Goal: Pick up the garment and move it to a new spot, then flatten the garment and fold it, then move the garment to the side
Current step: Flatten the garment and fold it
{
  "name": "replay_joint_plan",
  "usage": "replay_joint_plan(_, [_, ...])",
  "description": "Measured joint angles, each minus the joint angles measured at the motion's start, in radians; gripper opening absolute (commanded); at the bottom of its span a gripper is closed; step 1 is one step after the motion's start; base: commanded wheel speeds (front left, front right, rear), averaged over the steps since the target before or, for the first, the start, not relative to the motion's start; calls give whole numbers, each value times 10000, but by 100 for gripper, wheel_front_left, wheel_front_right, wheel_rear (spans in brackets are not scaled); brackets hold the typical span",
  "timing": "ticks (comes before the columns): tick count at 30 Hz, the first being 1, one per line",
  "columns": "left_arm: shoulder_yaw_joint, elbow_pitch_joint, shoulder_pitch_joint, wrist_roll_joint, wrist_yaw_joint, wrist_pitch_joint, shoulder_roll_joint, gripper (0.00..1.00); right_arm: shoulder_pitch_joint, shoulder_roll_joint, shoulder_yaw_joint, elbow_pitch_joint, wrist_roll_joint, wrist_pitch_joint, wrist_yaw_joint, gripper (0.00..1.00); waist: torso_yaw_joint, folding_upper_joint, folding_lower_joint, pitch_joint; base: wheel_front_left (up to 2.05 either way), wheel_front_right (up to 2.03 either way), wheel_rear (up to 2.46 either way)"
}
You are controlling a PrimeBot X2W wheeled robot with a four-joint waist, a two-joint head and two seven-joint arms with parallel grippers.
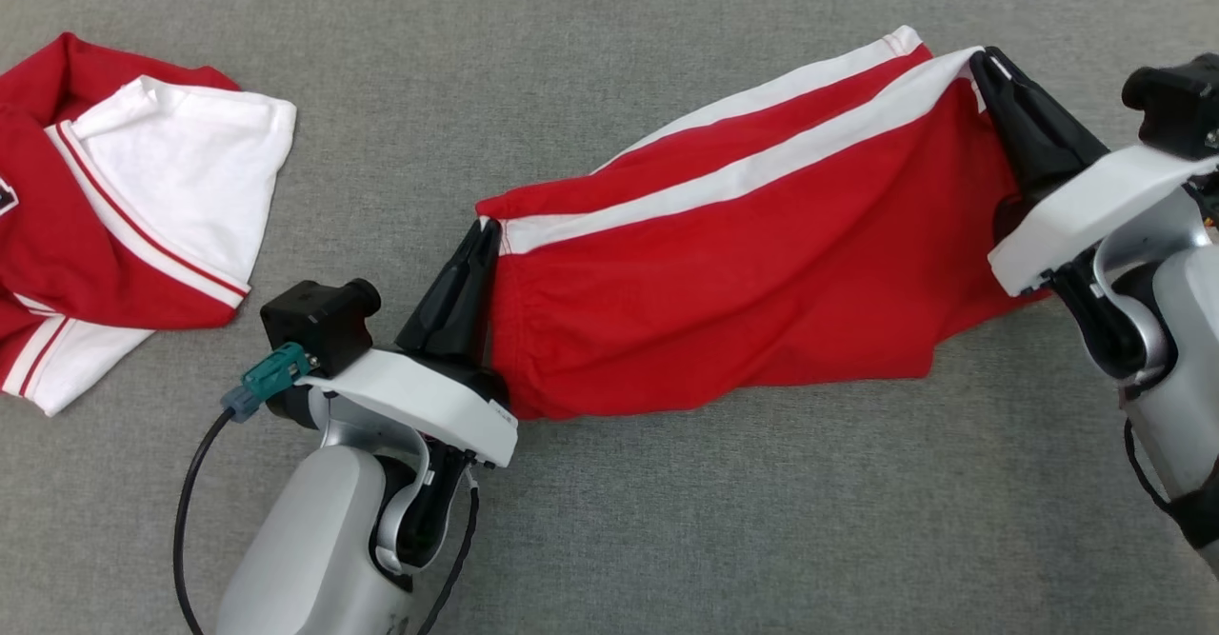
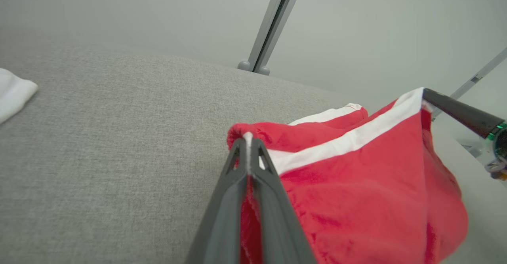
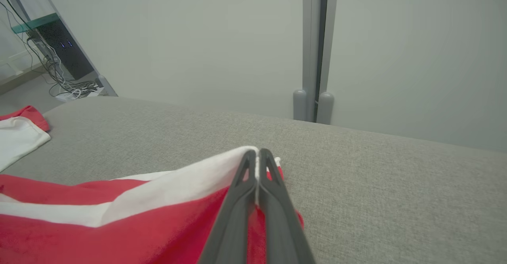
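red cloth with a white stripe (image 1: 762, 168), the garment (image 1: 743, 283) hangs stretched between both arms over the grey surface (image 1: 667, 530). its long axis runs from the left gripper (image 1: 484, 235), clenched on the near end of the stripe, away to the right gripper (image 1: 983, 62), clenched on the far end. the lower edge seems to touch the surface, though that is hard to tell. laying it flat likely means lowering both ends together.

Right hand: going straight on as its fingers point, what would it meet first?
Beyond the red shorts it grips, the right hand seems free above the grey cushion; farther on, perhaps the grey post.
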Motion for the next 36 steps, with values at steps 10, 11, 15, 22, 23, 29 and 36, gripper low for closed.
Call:
replay_joint_plan(10, [-169, 711, -470, -148, 257, -834, -148, 0, -1775, -146, 1760, 2257, 911, -811, 0, 0, 366, 0, 0, 459, 0, 0, 0])
replay_joint_plan(11, [-186, 775, -492, -171, 272, -895, -150, 0, -1901, -153, 1904, 2443, 1005, -913, 0, 3, 378, 0, 0, 482, 0, 0, 0])
replay_joint_plan(15, [-151, 976, -623, -284, 349, -1099, -159, 19, -2237, -119, 2401, 2986, 1350, -1536, 0, 93, 348, 0, 0, 498, 0, 0, 0])
replay_joint_plan(22, [-128, 1214, -586, -364, 535, -1308, -167, 100, -2291, -19, 2828, 3576, 1590, -2913, 0, 100, 224, 0, 0, 252, 0, 0, 0])
replay_joint_plan(23, [-109, 1216, -540, -337, 583, -1361, -159, 100, -2221, -4, 2748, 3607, 1590, -3020, 0, 100, 207, 0, 0, 177, 0, 0, 0])
replay_joint_plan(29, [477, 711, -138, 40, 871, -1778, 38, 100, -1104, 125, 1536, 2734, 1080, -3219, 0, 100, -13, 0, 0, -293, 0, 0, 0])
replay_joint_plan(36, [1386, -408, 240, 1419, 1243, -1822, 453, 100, 964, 570, -876, 725, -779, -3231, 0, 100, -456, 0, 0, -797, 0, 0, 0])
